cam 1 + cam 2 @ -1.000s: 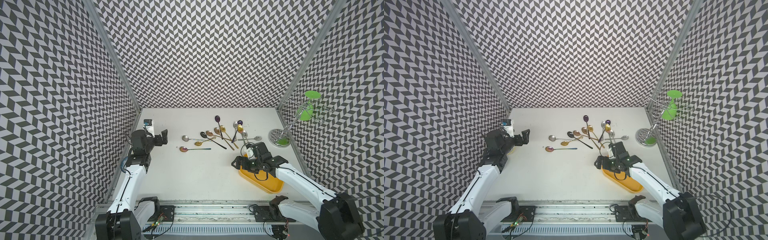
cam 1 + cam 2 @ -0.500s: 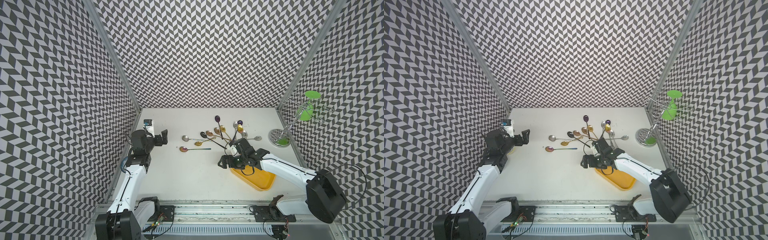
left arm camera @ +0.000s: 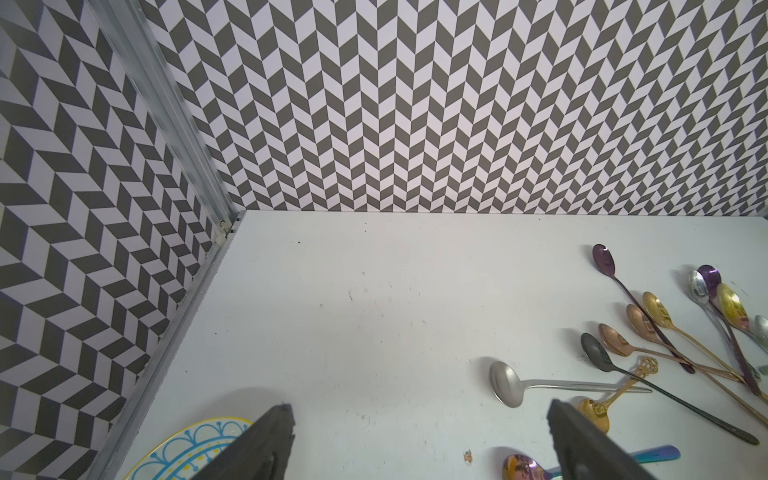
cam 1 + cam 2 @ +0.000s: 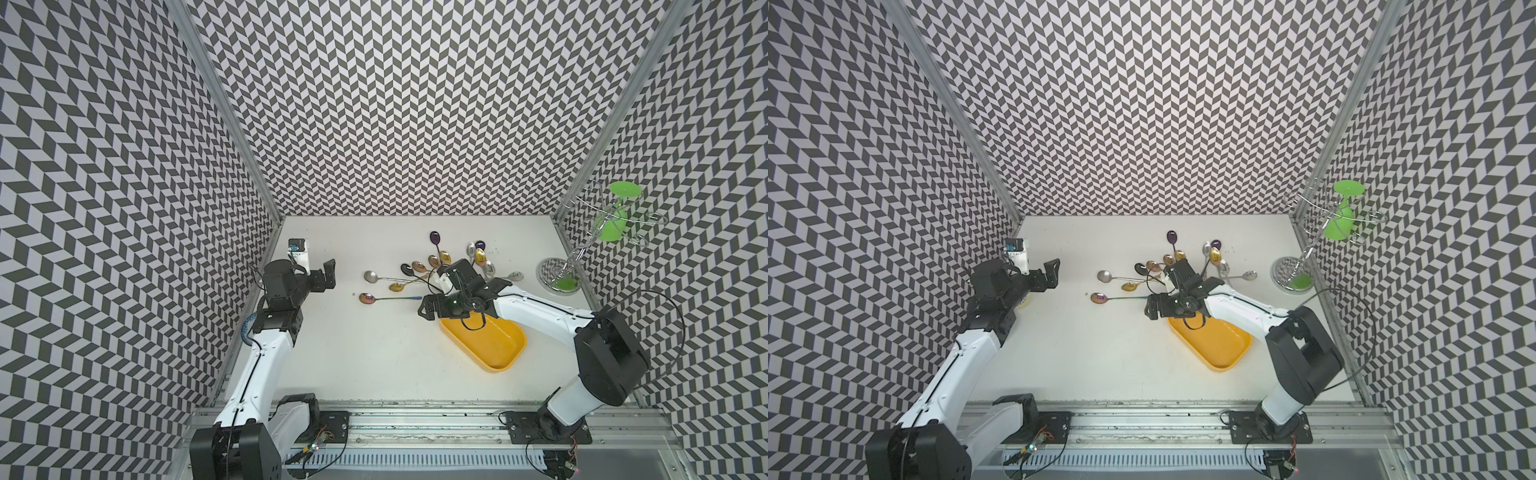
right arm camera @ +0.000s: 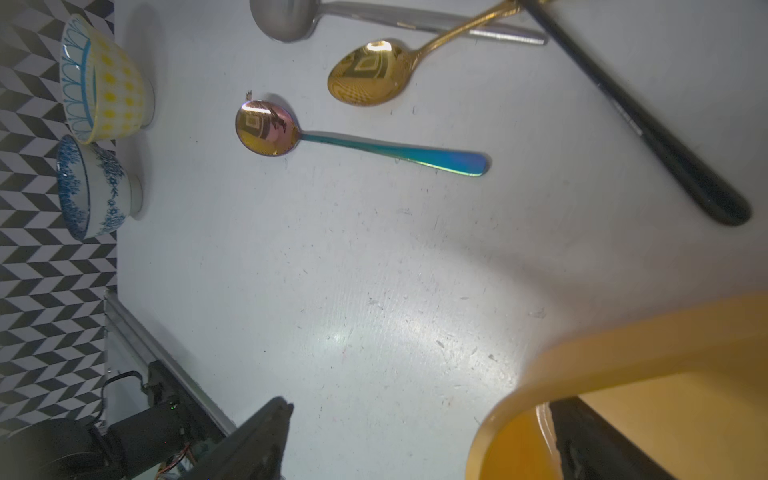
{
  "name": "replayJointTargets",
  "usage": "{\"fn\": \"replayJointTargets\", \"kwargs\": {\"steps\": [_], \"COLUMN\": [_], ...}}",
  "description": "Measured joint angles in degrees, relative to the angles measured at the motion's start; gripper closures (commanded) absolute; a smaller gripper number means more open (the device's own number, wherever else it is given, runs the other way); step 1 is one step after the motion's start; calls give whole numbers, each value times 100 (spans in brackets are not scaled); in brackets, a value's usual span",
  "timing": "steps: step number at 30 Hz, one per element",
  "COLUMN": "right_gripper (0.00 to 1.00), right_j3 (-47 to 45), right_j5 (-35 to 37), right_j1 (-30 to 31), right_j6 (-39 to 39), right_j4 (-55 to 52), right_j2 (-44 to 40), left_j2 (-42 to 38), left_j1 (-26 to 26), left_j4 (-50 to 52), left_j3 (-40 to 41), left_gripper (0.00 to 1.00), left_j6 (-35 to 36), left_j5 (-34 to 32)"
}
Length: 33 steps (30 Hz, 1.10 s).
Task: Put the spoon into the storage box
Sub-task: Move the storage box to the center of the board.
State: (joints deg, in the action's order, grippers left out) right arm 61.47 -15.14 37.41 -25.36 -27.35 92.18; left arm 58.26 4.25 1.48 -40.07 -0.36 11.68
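Several spoons lie fanned out at the back of the table. The nearest is a rainbow spoon (image 4: pixel 388 298) (image 4: pixel 1119 297) (image 5: pixel 357 143), which lies apart just left of my right gripper (image 4: pixel 440 309) (image 4: pixel 1169 309) (image 5: pixel 417 415). That gripper is open and holds nothing. One of its fingers (image 5: pixel 257 444) hangs over bare table and the other sits inside the near end of the yellow storage box (image 4: pixel 494 349) (image 4: pixel 1219 347) (image 5: pixel 623 345). The box holds no spoon. My left gripper (image 4: pixel 326 276) (image 4: pixel 1050 272) (image 3: pixel 419 419) hovers open by the left wall.
Silver (image 3: pixel 505 388), gold (image 5: pixel 368 75) and black (image 5: pixel 665 153) spoons lie near the rainbow one. Two patterned bowls (image 5: pixel 104 79) sit along the left wall. A wire rack with a green glass (image 4: pixel 611 224) stands at the back right.
My right arm has swung left toward the spoons. The yellow box has slid left and back with it. The left arm has not moved.
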Motion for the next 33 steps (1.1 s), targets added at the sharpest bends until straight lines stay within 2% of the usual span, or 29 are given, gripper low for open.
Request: {"fn": "replayJointTargets", "kwargs": {"steps": [4, 10, 18, 24, 30, 33], "right_gripper": [1, 1, 4, 7, 22, 33], "right_j3": [76, 83, -26, -210, -317, -446], "right_j5": [474, 1283, 2166, 2533, 2680, 2559], "right_j1": [-131, -640, -1108, -1283, -1390, -1397], "right_j6": [468, 960, 1093, 1058, 925, 850], "right_j4": [-498, -1073, -1303, -1377, -1331, -1292], "right_j2": [-249, -678, -741, -706, -560, -413], "left_j2": [-52, -52, -52, -52, -52, -52], "left_j1": [-11, -11, -15, -28, -87, -87], "left_j4": [-11, -11, -2, -7, -9, 0], "left_j3": [0, 0, 0, 0, 0, 0], "left_gripper": [1, 1, 1, 1, 1, 1], "left_j6": [46, 48, 48, 48, 48, 48], "left_j5": [2, 7, 9, 15, 22, 11]}}
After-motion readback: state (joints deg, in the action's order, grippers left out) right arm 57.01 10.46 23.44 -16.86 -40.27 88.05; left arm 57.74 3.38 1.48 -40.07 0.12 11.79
